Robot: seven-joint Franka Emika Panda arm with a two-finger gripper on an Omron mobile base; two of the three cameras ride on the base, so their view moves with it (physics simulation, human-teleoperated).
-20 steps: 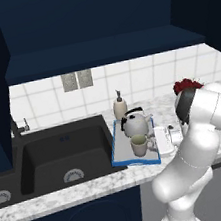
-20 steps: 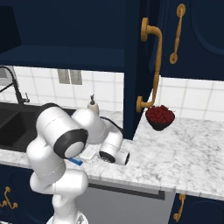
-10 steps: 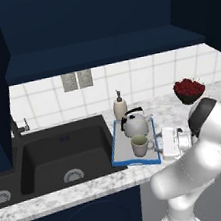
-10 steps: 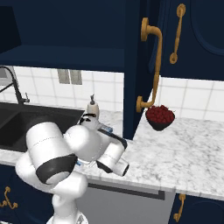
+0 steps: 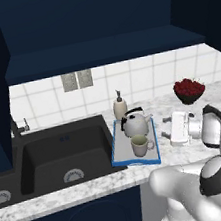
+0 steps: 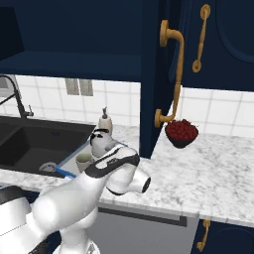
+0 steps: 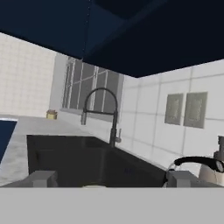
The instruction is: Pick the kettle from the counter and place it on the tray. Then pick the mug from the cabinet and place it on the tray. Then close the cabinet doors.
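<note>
You are looking at a speckled marble counter [image 5: 94, 188] running under a white tiled wall, with a black sink [image 5: 64, 155] set into it and a dark tap [image 7: 103, 114] arching over the basin in the hand view. On the counter beside the sink the tray [image 5: 120, 154] is lying flat, and it is carrying both the kettle [image 5: 135, 123] at its back and the mug [image 5: 140, 146] in front of it, close together. A beige soap bottle [image 5: 119, 106] is standing just behind the tray, and a dark bowl of red fruit [image 5: 189, 90] is sitting further right, near the wall. Above, the navy cabinet [image 5: 95, 34] is standing open with its shelf showing, and one door [image 6: 158, 74] with a gold handle [image 6: 174, 79] is hanging out over the counter in the right base view. The gripper [image 7: 109, 178] is sitting low at the counter's level right of the tray, its fingers spread wide with nothing between them. Compared with a second ago, you are seeing the arm pulled back from the tray and swung lower and to the right, while the kettle and mug are staying where they were.
</note>
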